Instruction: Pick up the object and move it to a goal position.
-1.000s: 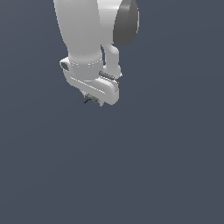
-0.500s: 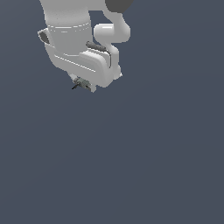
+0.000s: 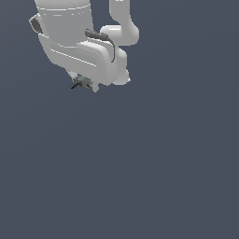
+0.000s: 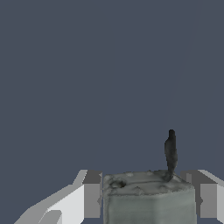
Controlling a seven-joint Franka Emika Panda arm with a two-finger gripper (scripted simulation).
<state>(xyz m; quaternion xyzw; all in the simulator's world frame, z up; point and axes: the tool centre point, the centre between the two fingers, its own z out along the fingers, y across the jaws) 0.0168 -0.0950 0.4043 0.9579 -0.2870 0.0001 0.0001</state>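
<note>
The object [image 4: 148,197] is a small grey-green block with a thin dark prong rising from one corner. In the wrist view it fills the gap between my two fingers [image 4: 92,194], which press on both of its sides. My gripper [image 4: 148,199] is shut on it. In the exterior view the white arm hangs in the upper left, and the object [image 3: 81,83] shows as a tiny dark-and-grey bit poking out below the hand; the gripper [image 3: 84,84] fingertips are mostly hidden by the hand's body. Nothing touches the object from beneath.
Plain dark blue-grey ground [image 3: 140,177] fills both views. The arm's white links [image 3: 121,28] occupy the upper left of the exterior view. No goal marker shows.
The arm has moved toward the exterior view's left and upward, carrying the object along, and it now looms larger in that view. The grip has not changed.
</note>
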